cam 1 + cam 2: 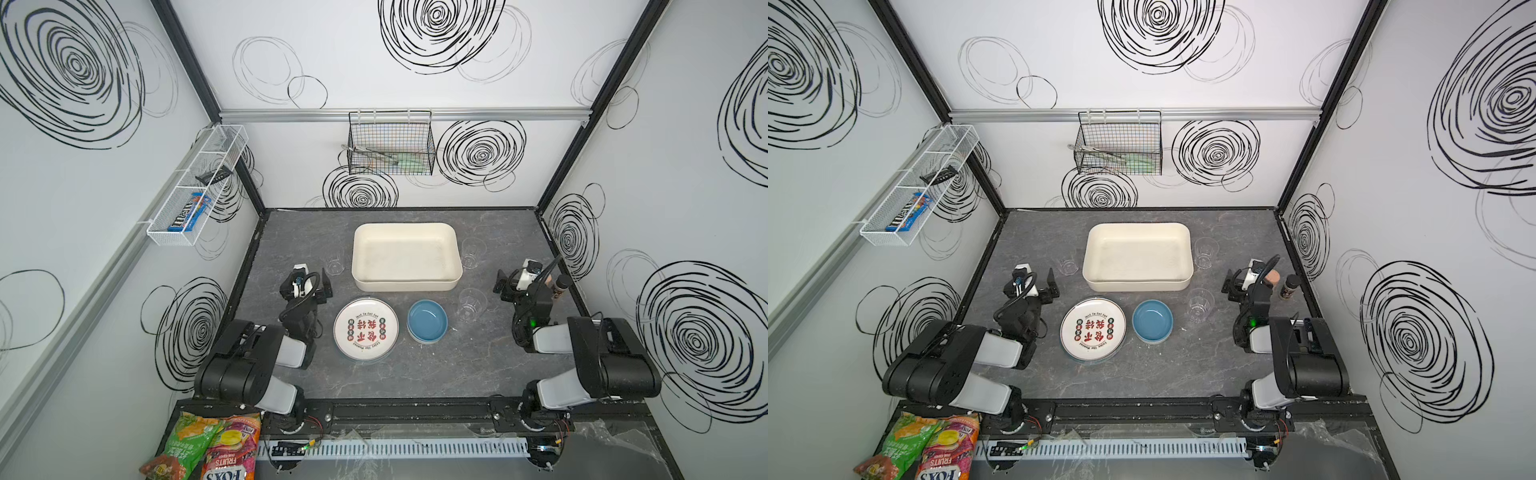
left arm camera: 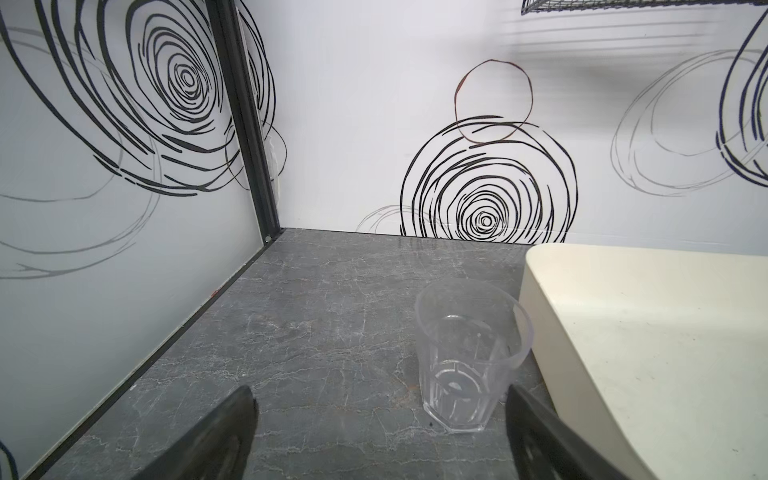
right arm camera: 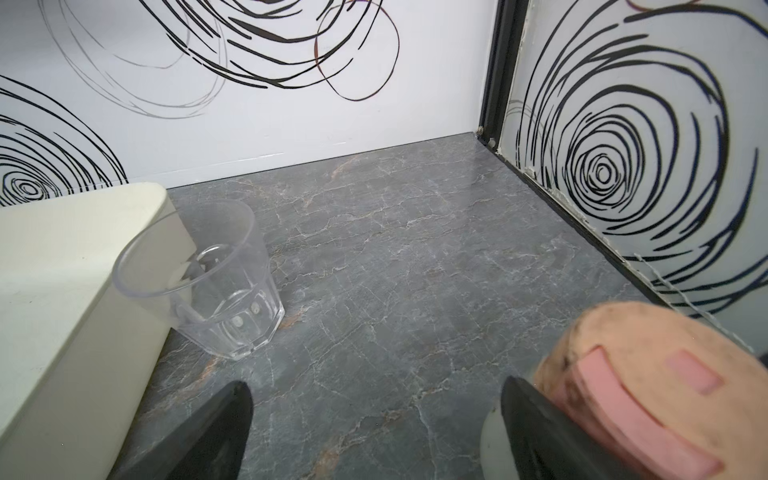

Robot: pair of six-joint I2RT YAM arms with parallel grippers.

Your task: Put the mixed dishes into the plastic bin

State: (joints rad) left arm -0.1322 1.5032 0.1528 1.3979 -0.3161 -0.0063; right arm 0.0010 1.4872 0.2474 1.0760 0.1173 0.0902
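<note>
a lab robot cell: white panel walls [image 1: 374,62] printed with black scribble swirls, black frame posts [image 1: 615,75], a marble-look surface [image 1: 415,374], left arm [image 1: 237,370] and right arm [image 1: 615,365] bolted to a front rail [image 1: 415,411].

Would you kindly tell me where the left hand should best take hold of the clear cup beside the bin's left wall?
Probably its rim, from above: the clear cup stands upright, mouth open, close beside the plastic bin, leaving little room on that side. With the left hand open, put one finger inside and one on the wall facing away from the bin.
</note>
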